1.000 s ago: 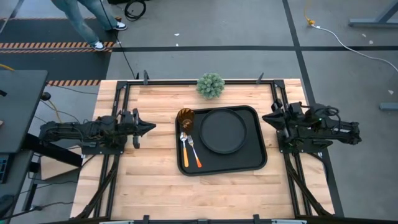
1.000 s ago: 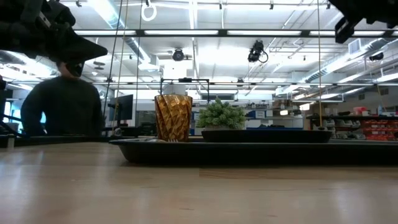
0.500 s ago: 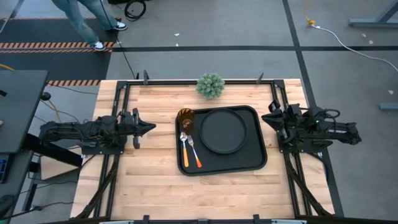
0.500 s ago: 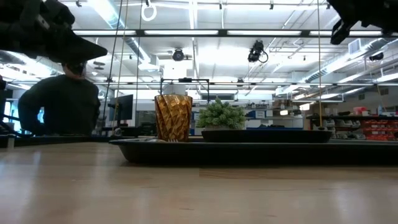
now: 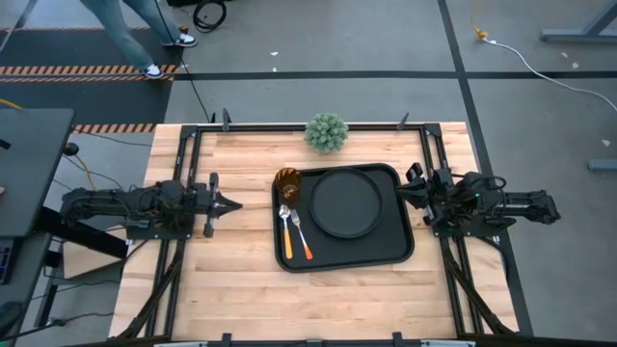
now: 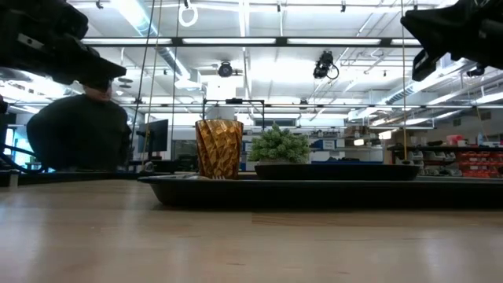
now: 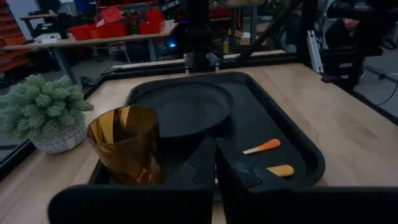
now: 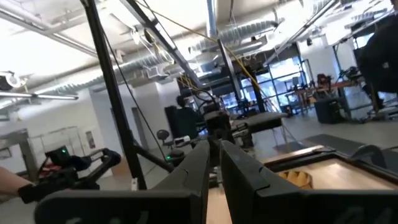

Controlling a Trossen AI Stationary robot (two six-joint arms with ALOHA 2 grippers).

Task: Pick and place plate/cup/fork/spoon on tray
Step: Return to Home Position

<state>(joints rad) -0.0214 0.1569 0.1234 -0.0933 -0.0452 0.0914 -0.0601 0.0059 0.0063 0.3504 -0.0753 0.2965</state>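
We see the left gripper [image 5: 231, 203] over bare wood on the left of the table [image 5: 231, 280], its fingers [image 7: 208, 163] pressed together and holding nothing. Ahead of its tips, well apart, lies the tray [image 5: 386, 255], with nothing between the two. Nearest that claw on the tray are the cup [image 5: 287, 181], standing upright at the tray's near corner, and beside it the spoon [image 5: 285, 226] and the fork [image 5: 302, 232], lying side by side along the tray's left part. Beyond them sits the plate [image 5: 345, 201], filling the middle of the tray.

The right gripper [image 5: 407, 189] hangs just off the tray's opposite edge, its fingers [image 8: 200, 163] closed too and empty, pointing toward the plate.

A small potted plant [image 5: 327, 132] stands at the table's far edge, behind the tray and off to the side of both claws.

The table top is pale wooden planking in a dark metal frame. Around it we find grey floor with striped tape, cables, and a person's legs [image 5: 130, 34] standing still. In the low view a person in dark clothing [image 6: 78, 130] sits behind the table under rows of ceiling lights.
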